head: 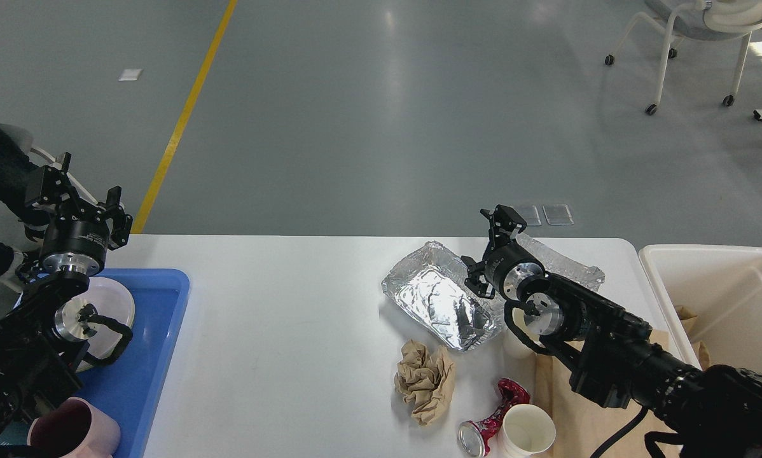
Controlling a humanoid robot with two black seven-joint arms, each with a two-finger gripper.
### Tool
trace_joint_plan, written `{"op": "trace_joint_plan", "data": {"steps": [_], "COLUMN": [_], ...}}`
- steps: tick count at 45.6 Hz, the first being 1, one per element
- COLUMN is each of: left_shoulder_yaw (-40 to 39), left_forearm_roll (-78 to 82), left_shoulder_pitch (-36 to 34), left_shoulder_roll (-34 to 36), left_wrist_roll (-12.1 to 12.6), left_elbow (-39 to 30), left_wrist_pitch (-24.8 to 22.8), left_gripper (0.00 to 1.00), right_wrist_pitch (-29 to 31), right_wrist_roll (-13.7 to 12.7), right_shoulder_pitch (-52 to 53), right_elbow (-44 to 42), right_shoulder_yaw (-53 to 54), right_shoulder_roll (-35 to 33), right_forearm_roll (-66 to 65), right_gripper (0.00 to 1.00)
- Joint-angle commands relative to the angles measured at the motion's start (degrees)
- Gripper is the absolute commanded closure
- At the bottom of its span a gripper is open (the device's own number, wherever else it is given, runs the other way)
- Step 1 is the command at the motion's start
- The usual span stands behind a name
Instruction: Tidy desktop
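White desktop [292, 331] is spread across the lower view, with the foil tray [435, 299] at 3 o'clock of centre, where the right gripper [505, 222], spread unclear, is held, while the left gripper [79, 191] is splayed wide at 9 o'clock.

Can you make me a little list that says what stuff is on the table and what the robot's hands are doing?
table: white desktop
left side: blue tray with white plate and pink cup
middle: foil tray, crumpled brown paper
near edge: crushed red can, white paper cup
right side: cream bin
left gripper: open, empty
right gripper: above foil tray, jaws unclear
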Motion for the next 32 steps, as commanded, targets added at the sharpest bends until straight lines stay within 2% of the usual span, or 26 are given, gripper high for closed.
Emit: {"op": "trace_joint_plan", "data": {"steps": [1, 32], "left_shoulder_yaw": [0.0, 0.0], "left_forearm_roll": [0.0, 0.0], "left_shoulder_pitch": [0.0, 0.0], "left_shoulder_roll": [0.0, 0.0], "left_wrist_roll": [0.1, 0.0], "left_elbow": [0.0, 0.0], "left_wrist_pitch": [0.0, 0.0], "left_gripper": [0.03, 0.03], "right_wrist_pitch": [0.0, 0.0], "right_wrist_roll": [0.0, 0.0], "right_shoulder_pitch": [0.0, 0.0], "right_elbow": [0.0, 0.0], "right_shoulder_yaw": [0.0, 0.0], "right_shoulder_roll": [0.0, 0.0], "right_forearm_roll": [0.0, 0.0], "right_gripper": [0.00, 0.00]}}
